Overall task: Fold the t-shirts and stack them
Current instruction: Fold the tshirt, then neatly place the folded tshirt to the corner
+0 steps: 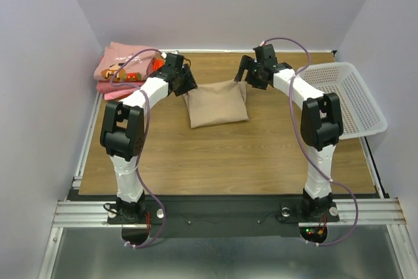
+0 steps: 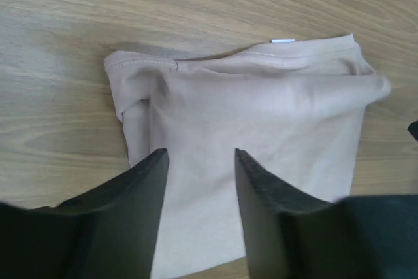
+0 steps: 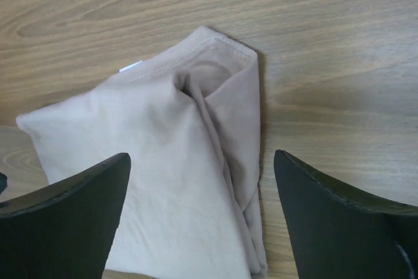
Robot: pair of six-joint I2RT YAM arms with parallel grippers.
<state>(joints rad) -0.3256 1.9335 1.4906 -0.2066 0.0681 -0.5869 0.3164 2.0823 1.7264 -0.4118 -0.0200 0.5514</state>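
Stack, far L: pink tees (image 1: 124,63) w/ an orange-red one (image 1: 157,65) tucked in, piled at the far-left corner of the table (image 1: 228,161). Well apart from the tan one.
L gripper (image 2: 199,161): hangs over the far-left corner of the tan tee. Jaws part-way apart, nothing pinched, cloth lying loose underneath.
Tan tee (image 1: 217,104): mid-table, flat on the wood, folded to a squarish packet. No clear long axis from above. Collar edge + white tag on the far side.
R gripper (image 3: 202,164): over the far-right corner. Jaws wide, holding nothing.
Basket (image 1: 356,89), far R: white mesh, at the right edge, not touching the tee.
Key relation: packet sits between the two grippers, its bulk toward the bases from both. Stack lies to its left and a bit farther back, so the L arm is the nearer one.
Step, my guess: fold looks done. Next prob. a re-grip at the far edge, then over to the stack.
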